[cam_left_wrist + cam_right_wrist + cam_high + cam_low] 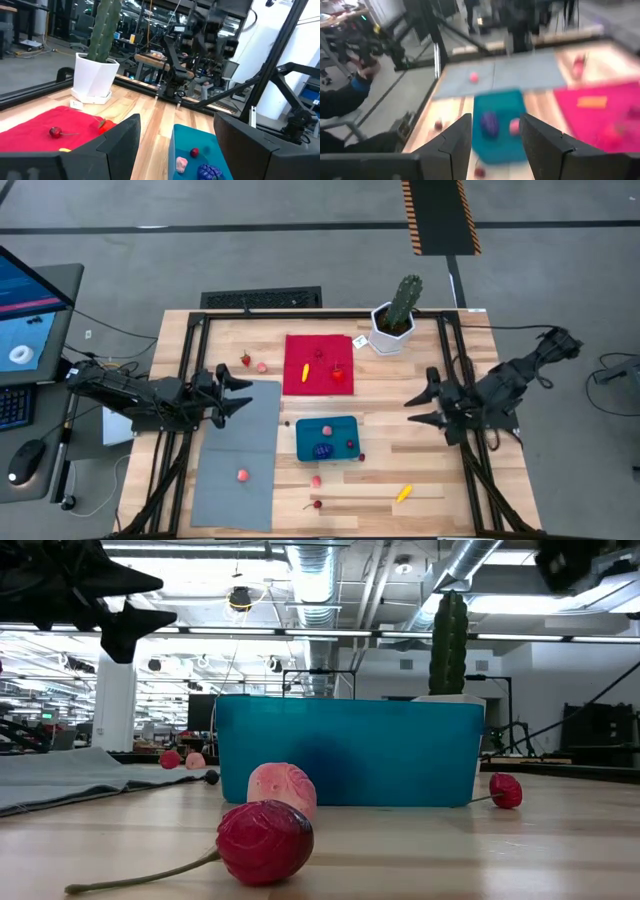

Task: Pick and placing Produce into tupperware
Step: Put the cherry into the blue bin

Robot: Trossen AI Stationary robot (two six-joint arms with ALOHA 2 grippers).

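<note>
High view: shallow teal plastic tupperware [329, 438] mid-table holds a purple cluster [322, 450] plus a red piece; most toy produce is still scattered. Left gripper [238, 393] and right gripper [419, 408] both spread, empty.

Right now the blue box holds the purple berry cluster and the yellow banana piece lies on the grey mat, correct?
Not quite. The high view shows a yellow banana piece on the red cloth, not the grey mat. The purple berry cluster is indeed in the blue box.
</note>
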